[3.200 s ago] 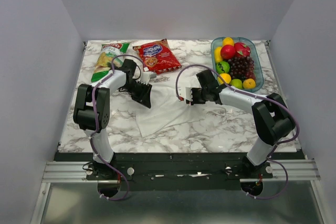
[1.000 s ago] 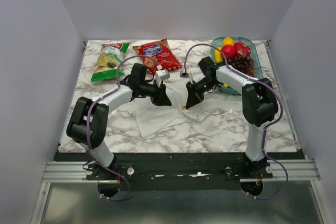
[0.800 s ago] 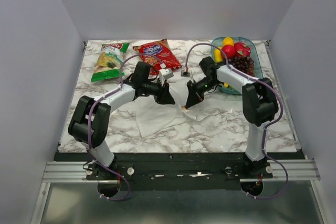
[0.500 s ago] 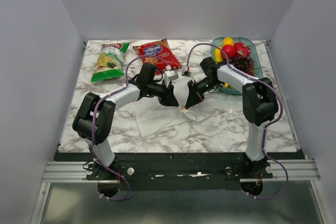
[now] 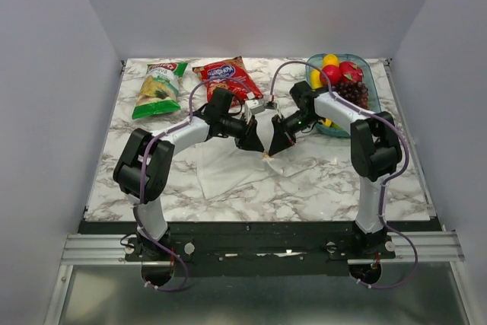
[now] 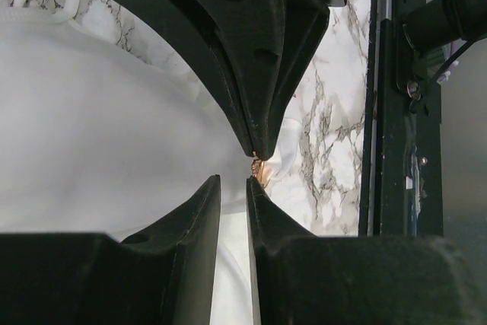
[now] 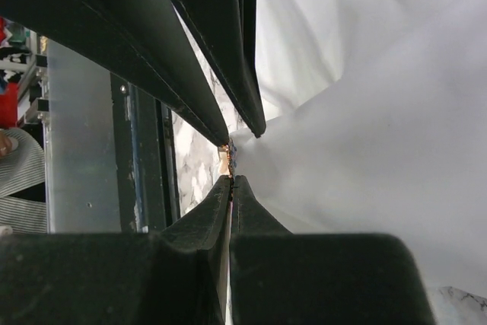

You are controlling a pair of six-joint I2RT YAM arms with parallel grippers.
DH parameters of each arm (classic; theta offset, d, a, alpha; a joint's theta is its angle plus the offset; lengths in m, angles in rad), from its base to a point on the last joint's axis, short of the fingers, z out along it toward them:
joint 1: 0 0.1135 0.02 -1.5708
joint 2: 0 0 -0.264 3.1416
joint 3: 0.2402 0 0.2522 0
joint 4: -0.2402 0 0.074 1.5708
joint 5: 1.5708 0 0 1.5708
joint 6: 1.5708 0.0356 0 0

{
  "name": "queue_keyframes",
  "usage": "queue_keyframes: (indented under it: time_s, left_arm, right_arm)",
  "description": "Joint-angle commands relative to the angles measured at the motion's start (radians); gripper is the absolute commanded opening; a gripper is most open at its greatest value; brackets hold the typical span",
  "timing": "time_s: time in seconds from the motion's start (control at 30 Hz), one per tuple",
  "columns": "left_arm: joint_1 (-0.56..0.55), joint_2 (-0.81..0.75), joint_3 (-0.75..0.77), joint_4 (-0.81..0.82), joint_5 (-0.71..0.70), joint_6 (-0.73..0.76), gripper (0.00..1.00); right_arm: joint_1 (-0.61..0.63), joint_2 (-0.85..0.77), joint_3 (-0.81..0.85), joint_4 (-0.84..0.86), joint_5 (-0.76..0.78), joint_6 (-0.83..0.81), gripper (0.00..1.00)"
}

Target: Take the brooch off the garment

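The white garment point(image 5: 224, 167) lies flat mid-table. The brooch point(image 5: 265, 156) is a tiny golden-bluish pin near the garment's middle. My right gripper point(image 5: 272, 150) is shut on it, with the pin sticking out just past the fingertips in the right wrist view point(image 7: 230, 159). My left gripper point(image 5: 259, 142) faces it tip to tip, its jaws slightly open and empty. In the left wrist view, the brooch point(image 6: 261, 170) sits just off my left gripper's point(image 6: 230, 182) right fingertip, below the right gripper's point(image 6: 259, 150) closed tips. The garment point(image 6: 99, 135) fills the rest.
A clear bowl point(image 5: 314, 65) of fruit stands at the back right, close behind the right arm. A red snack bag point(image 5: 227, 80) and a green chip bag point(image 5: 158, 89) lie at the back left. Table front edge shows in the wrist views point(image 6: 399, 112).
My left gripper has swung right across the garment until its tips meet the right gripper at the brooch. The right gripper has risen, turned and shut on the brooch.
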Motion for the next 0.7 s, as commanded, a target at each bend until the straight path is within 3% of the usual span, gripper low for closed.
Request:
queue_keyframes:
  time_s: [0.0, 0.23, 0.4, 0.67]
  left_arm:
    - [-0.009, 0.026, 0.039, -0.021, 0.035, 0.011, 0.24]
    - [0.011, 0.003, 0.051, -0.194, 0.006, 0.145, 0.29]
    - [0.042, -0.008, 0.053, -0.329, -0.023, 0.299, 0.32]
    - [0.045, 0.01, 0.077, -0.317, -0.029, 0.288, 0.33]
  right_arm:
    - [-0.005, 0.01, 0.044, -0.023, 0.042, -0.013, 0.09]
    - [-0.004, -0.054, 0.059, -0.021, 0.332, -0.065, 0.08]
    - [0.0, -0.063, 0.151, -0.155, 0.545, -0.214, 0.08]
    - [0.035, -0.036, 0.202, -0.33, 0.828, -0.355, 0.08]
